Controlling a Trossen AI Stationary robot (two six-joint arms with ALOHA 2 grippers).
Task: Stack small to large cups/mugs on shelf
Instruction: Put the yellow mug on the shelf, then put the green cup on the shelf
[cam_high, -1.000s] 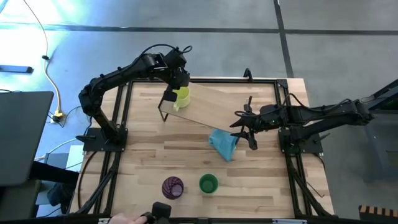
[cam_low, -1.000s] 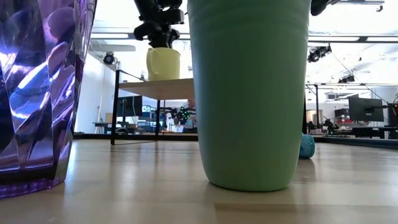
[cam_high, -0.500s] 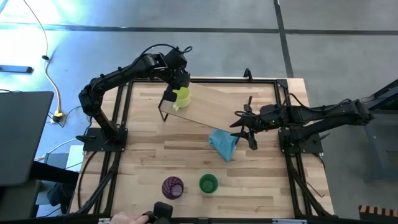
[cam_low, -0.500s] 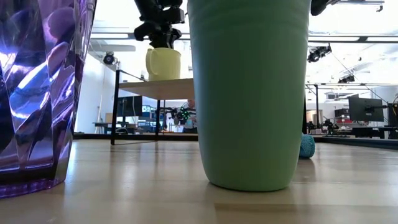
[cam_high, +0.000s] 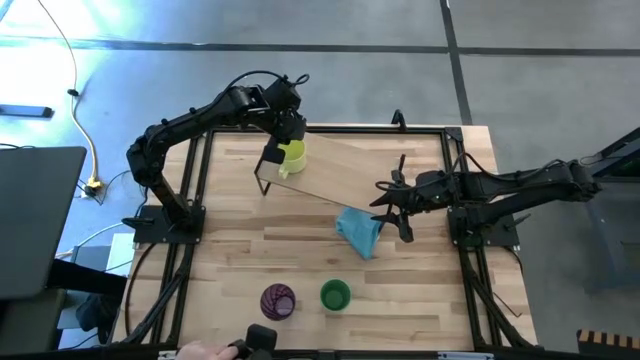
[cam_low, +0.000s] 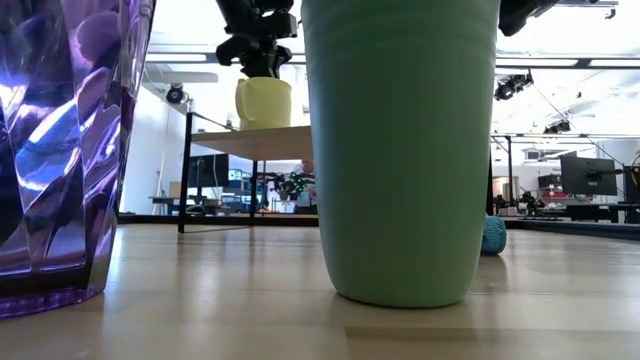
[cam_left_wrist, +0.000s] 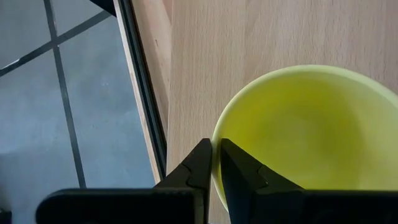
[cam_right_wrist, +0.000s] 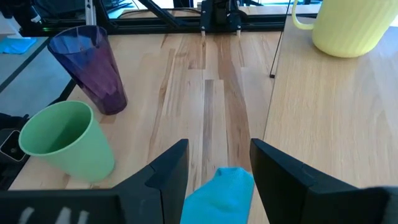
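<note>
The yellow mug (cam_high: 292, 155) stands upright at the left end of the shelf (cam_high: 360, 165), a light board on thin black legs; its handle (cam_right_wrist: 301, 22) shows in the right wrist view. My left gripper (cam_high: 275, 150) is shut on it from above. The purple tumbler (cam_high: 278, 300) and the green cup (cam_high: 335, 295) stand on their bases side by side near the table's front edge. My right gripper (cam_high: 395, 205) hangs open over the shelf's right front edge, well above the blue cloth (cam_high: 360, 232), with nothing between its fingers. My left gripper pinches the mug's rim (cam_left_wrist: 216, 155), one finger inside (cam_left_wrist: 239, 171) and one outside (cam_left_wrist: 200, 165). The fingers slant steeply down from above. The mug is upright with its base at the shelf top (cam_low: 265, 128); whether it rests there or hangs just clear, I cannot tell.
The blue cloth (cam_right_wrist: 221, 193) lies crumpled on the table in front of the shelf. A black metal frame (cam_high: 455, 160) runs round the table, with both arm bases on it. A black device (cam_high: 260, 338) sits at the near edge. Bare table lies between the shelf and the two cups.
</note>
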